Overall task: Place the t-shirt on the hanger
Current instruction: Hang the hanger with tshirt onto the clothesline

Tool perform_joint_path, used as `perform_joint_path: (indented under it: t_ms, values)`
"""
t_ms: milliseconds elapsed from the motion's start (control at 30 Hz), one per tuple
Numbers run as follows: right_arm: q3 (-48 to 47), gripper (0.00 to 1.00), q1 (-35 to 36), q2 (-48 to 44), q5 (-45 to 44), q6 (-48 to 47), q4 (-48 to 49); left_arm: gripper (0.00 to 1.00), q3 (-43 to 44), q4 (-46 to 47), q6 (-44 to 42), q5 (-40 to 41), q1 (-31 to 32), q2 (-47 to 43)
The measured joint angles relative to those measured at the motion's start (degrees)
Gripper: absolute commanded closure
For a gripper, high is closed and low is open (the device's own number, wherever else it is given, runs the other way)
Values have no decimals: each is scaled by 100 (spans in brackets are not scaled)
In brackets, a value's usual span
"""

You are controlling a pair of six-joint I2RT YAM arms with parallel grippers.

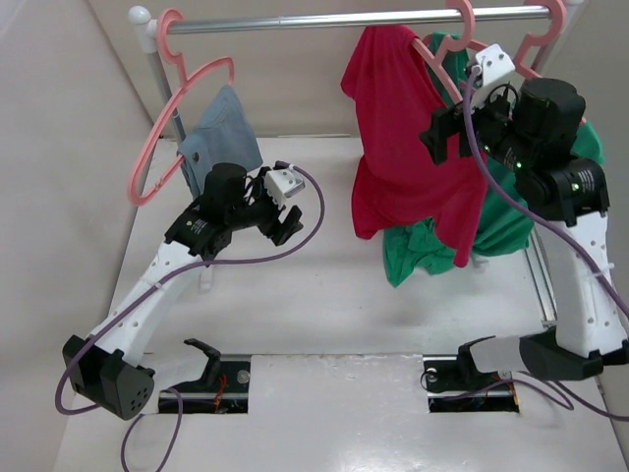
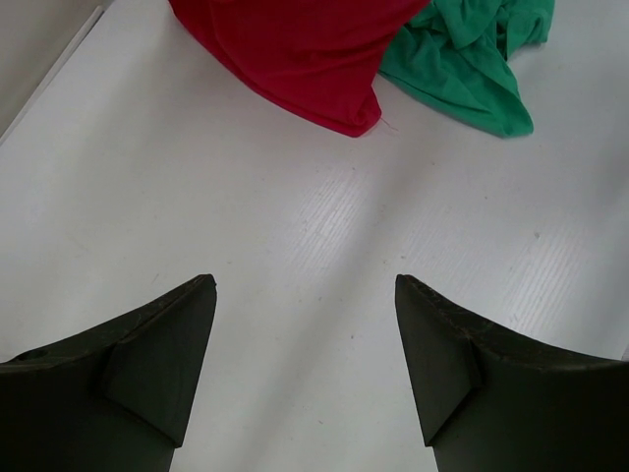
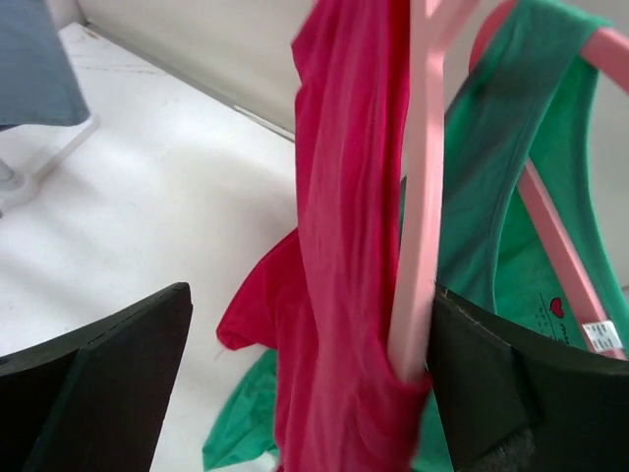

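The crimson t-shirt (image 1: 398,138) hangs draped over one arm of a pink hanger (image 1: 447,74) hooked on the rail, and its lower hem reaches the table. My right gripper (image 1: 444,133) is open beside it. In the right wrist view the shirt (image 3: 344,246) and the hanger arm (image 3: 418,197) stand between the wide jaws, the arm close against the right finger (image 3: 511,393). My left gripper (image 1: 285,211) is open and empty over the table, left of the shirt. In the left wrist view it (image 2: 305,280) looks towards the shirt's hem (image 2: 295,49).
The green top (image 1: 491,226) hangs on its own pink hanger (image 3: 555,236) behind and right of the shirt, trailing on the table (image 2: 462,69). A blue-grey cloth (image 1: 221,133) hangs on a third pink hanger (image 1: 162,138) at the left. The metal rail (image 1: 344,20) runs along the back.
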State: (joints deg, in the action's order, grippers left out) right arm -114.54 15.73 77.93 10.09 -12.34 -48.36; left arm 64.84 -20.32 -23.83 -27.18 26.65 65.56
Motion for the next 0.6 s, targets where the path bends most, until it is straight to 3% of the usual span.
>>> perform_joint_path:
  t_ms: [367, 600]
  values:
    - [188, 0, 935, -1355, -769, -494, 35, 29, -24, 22, 44, -120, 0, -2]
    - [1703, 0, 1770, -2363, 330, -741, 1143, 29, -643, 317, 190, 50, 0, -46]
